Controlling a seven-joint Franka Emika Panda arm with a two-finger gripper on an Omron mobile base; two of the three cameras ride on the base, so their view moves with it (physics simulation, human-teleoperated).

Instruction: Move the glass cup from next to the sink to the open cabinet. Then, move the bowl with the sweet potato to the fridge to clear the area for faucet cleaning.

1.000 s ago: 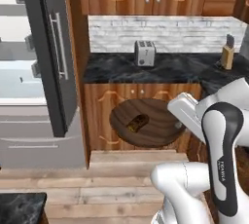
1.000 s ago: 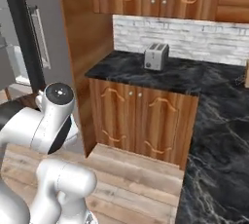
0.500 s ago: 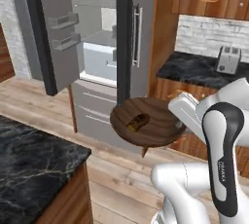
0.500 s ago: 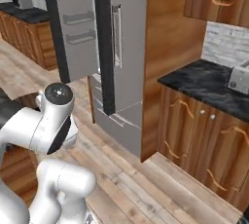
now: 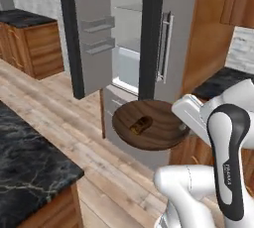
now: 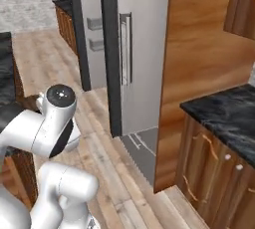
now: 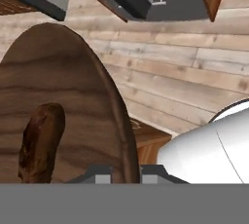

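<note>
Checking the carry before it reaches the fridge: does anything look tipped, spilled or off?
Nothing stands out. The bowl rides level at the gripper, which pinches its rim, with the sweet potato lying inside. The fridge stands open ahead.

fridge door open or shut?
Open. The fridge door swings out left, its grey door shelves and light interior visible behind the bowl.

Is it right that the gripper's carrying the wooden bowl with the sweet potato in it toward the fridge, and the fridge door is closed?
Not quite: the fridge door is open, as the left base view shows, with its grey door shelves swung out. The rest holds: the gripper holds the bowl by its rim, with the sweet potato inside.
</note>
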